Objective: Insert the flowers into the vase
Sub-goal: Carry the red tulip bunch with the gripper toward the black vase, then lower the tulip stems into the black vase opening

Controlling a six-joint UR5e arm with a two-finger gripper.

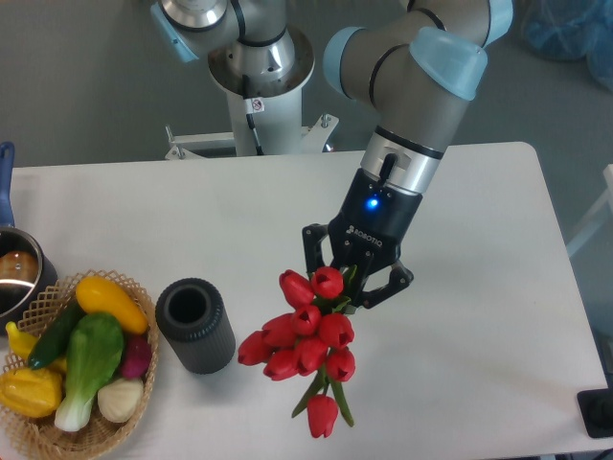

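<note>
One white table [479, 220] fills the view, its right half bare from the arm out to the rounded far corner and the near right edge. One grey and pale-blue arm [421, 86] reaches down over the table's middle. One woven basket [38, 436] sits at the near left corner, overhanging the picture's lower edge, and holds about seven vegetables: three yellow, one dark green, one leafy green and white, one pale bulb, one red-purple root. One metal pot [14, 273] with a blue handle is cut off by the left edge. One vase [195, 325], dark grey and ribbed, stands upright just right of the basket, mouth open. The flowers [306, 340], about ten red buds counted, hang just right of the vase, apart from it. One gripper [352, 278] has its fingers pinched around the bunch's top
</note>
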